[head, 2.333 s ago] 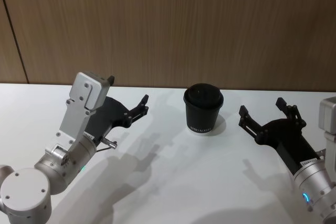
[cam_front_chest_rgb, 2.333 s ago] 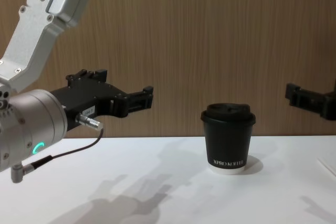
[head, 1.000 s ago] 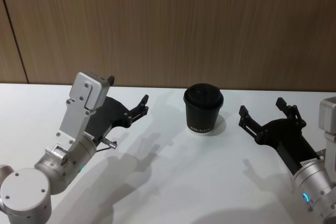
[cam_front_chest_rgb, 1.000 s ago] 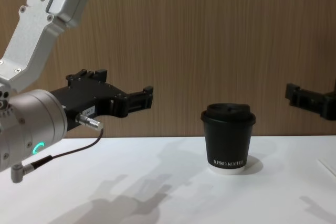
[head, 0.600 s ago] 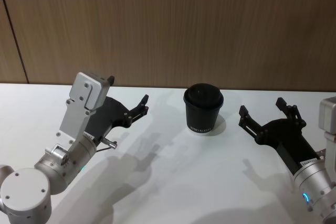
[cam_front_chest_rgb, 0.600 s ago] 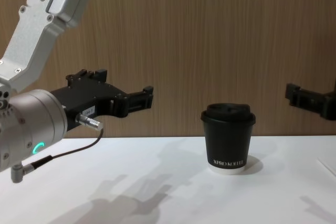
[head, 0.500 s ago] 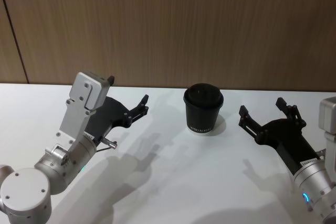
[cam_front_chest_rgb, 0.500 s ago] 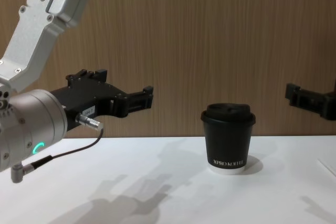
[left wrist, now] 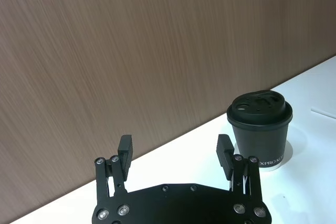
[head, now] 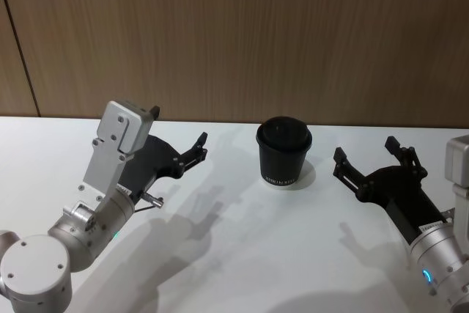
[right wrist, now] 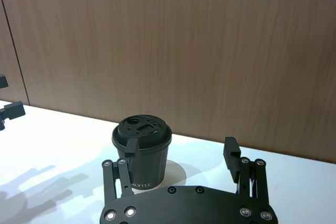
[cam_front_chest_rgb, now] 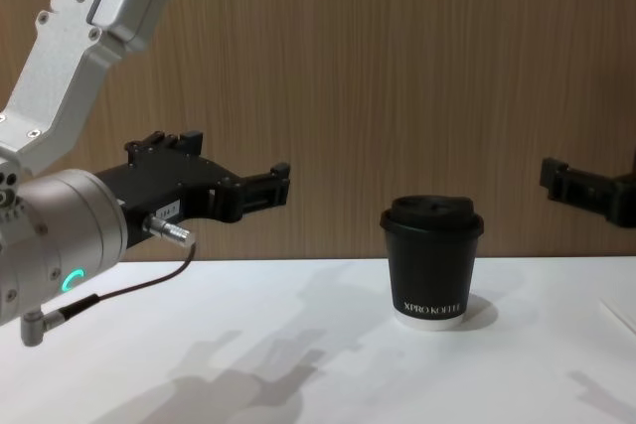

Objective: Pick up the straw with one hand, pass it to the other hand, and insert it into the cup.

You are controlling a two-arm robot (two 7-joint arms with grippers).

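Note:
The black cup (head: 284, 150) with its domed lid stands upright on the white table (head: 242, 254), at the back middle. It also shows in the chest view (cam_front_chest_rgb: 432, 260) and in both wrist views (left wrist: 260, 129) (right wrist: 149, 145). A thin pale line that looks like the straw (cam_front_chest_rgb: 621, 315) lies flat on the table right of the cup, faint also in the left wrist view (left wrist: 321, 112). My left gripper (head: 192, 153) (left wrist: 175, 145) hovers open and empty to the cup's left. To the right of the cup, my right gripper (head: 365, 149) (right wrist: 181, 148) hangs open and empty.
A brown wooden wall (head: 234, 34) runs along the table's far edge behind the cup. A thin black cable (cam_front_chest_rgb: 119, 290) loops from the left wrist. Bare white table lies in front of the cup, between the two arms.

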